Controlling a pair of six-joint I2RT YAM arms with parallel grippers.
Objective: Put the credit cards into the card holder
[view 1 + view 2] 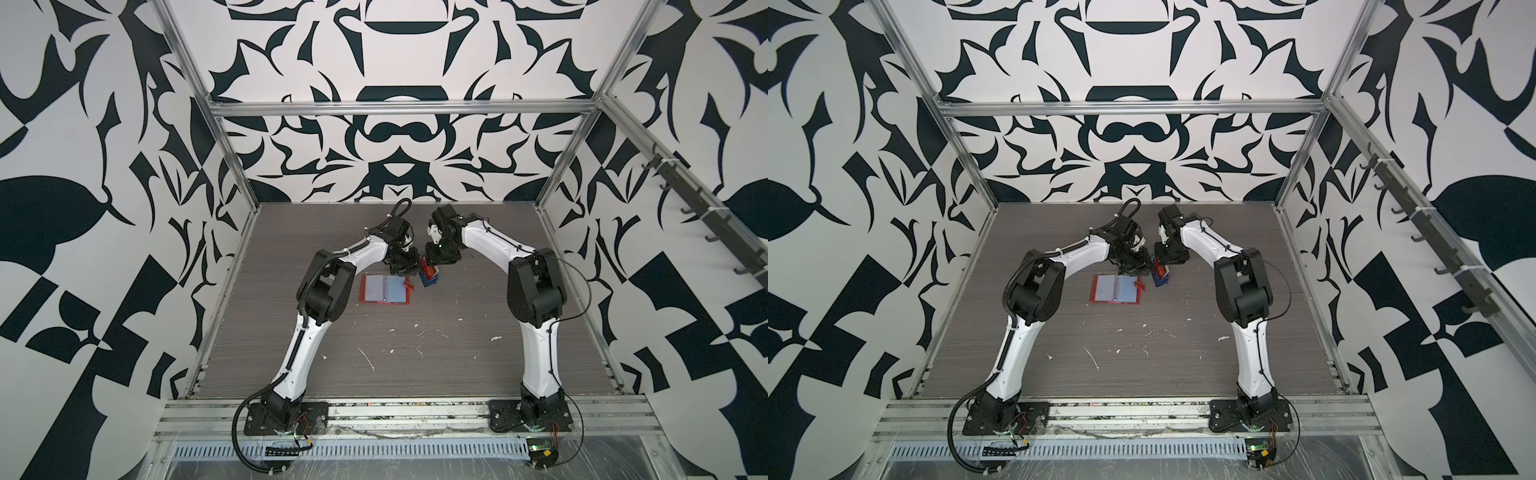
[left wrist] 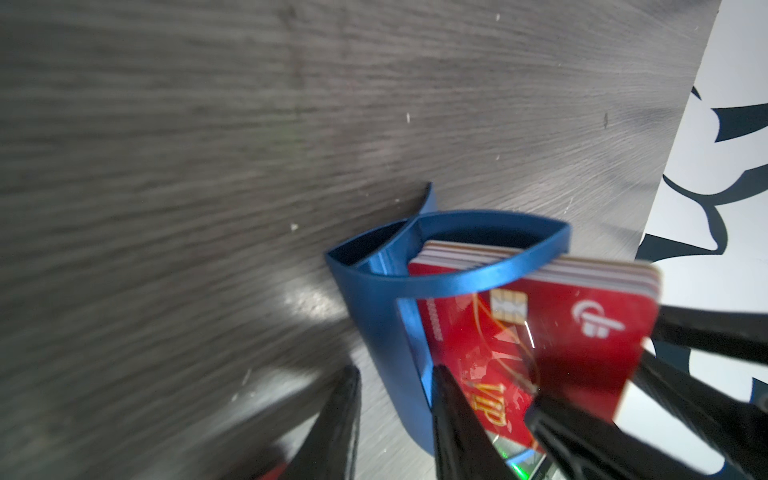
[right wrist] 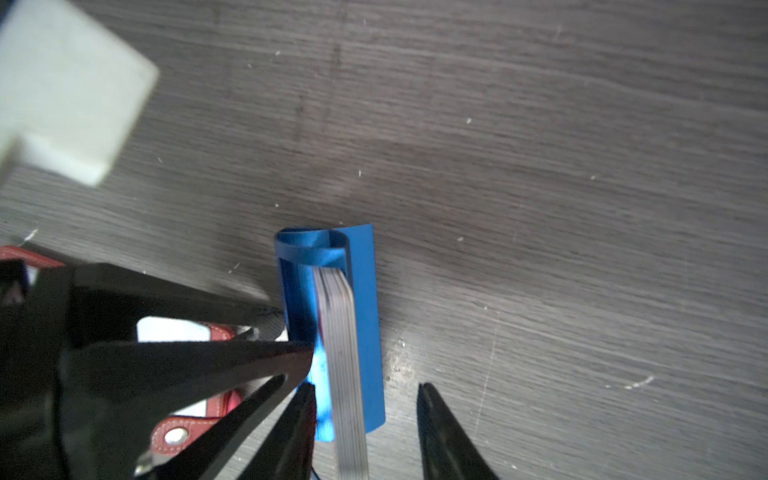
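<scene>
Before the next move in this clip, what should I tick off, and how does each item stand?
1. Card holder lying open on the table: ok.
2. Cards standing together in the blue rack: ok.
3. Right fingers astride the cards: ok; open, with gaps showing.
4. One card singled out: not ok; the whole stack and a wall of the blue rack sit between the right fingers.
5. Left fingers steadying the blue rack: cannot tell; they flank its side wall, but contact is unclear.
6. Free pocket in the card holder: cannot tell; too small in both top views.
</scene>
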